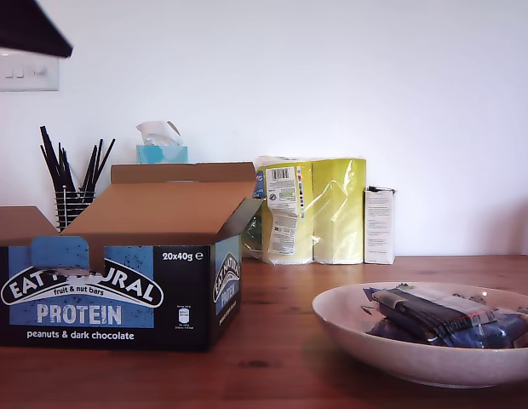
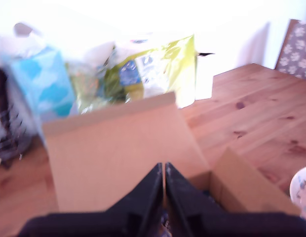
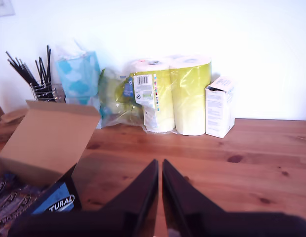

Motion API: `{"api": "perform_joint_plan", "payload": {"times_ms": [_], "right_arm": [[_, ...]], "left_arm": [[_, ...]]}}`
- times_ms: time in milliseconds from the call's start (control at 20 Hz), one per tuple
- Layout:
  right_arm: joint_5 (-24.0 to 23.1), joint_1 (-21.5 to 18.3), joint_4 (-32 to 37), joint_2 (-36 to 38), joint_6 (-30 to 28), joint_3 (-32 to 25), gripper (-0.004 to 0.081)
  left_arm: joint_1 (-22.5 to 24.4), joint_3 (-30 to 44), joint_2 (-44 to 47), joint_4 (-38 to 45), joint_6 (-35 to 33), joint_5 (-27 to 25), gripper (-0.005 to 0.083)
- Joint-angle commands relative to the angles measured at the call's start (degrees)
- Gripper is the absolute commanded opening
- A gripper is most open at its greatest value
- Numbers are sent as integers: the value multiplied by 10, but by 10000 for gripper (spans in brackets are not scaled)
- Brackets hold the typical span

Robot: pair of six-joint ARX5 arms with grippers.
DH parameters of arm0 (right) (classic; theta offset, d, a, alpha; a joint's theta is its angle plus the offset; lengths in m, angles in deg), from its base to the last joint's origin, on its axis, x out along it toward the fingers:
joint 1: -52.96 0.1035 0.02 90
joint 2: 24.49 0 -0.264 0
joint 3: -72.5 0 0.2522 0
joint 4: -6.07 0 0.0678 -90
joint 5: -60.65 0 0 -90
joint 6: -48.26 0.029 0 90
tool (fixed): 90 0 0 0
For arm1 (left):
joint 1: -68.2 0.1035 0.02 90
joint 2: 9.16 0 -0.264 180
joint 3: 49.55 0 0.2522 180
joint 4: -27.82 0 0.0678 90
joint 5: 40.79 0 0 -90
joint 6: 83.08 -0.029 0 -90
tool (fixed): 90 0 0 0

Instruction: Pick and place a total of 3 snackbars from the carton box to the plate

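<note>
The carton box (image 1: 102, 290) stands open at the exterior view's left, its brown flaps raised. At the exterior view's right the plate (image 1: 375, 341) holds a few dark blue snackbars (image 1: 443, 315). Neither gripper shows in the exterior view; only a dark arm part (image 1: 25, 30) cuts the top-left corner. My first gripper (image 2: 164, 165) is shut and hangs over the carton box (image 2: 118, 148), with the plate's rim (image 2: 302, 190) off to one side. My second gripper (image 3: 159, 162) is shut over bare table beside the carton box (image 3: 49, 138), where more snackbars (image 3: 7, 200) lie inside.
Along the back wall stand a wire holder of black sticks (image 1: 72, 183), a blue tissue box (image 1: 162, 149), a yellow plastic-wrapped pack (image 1: 319, 209) and a small white carton (image 1: 379, 226). The wooden table (image 1: 272, 341) runs between box and plate.
</note>
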Motion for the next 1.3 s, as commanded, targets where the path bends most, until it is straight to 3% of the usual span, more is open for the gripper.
{"api": "perform_joint_plan", "payload": {"times_ms": [0, 300, 550, 1250], "right_arm": [[8, 4, -23, 16, -4, -12, -13], [11, 21, -128, 103, -7, -12, -13], [-1, 21, -189, 175, -3, -12, -13], [-16, 21, -216, 191, 19, -12, -13]], "left_arm": [[1, 30, 26, 2, 12, -2, -19], [-1, 72, 141, -79, 22, -3, -19], [-1, 113, 221, -94, 43, -20, -19], [-10, 113, 230, -168, 70, -19, -19]]}}
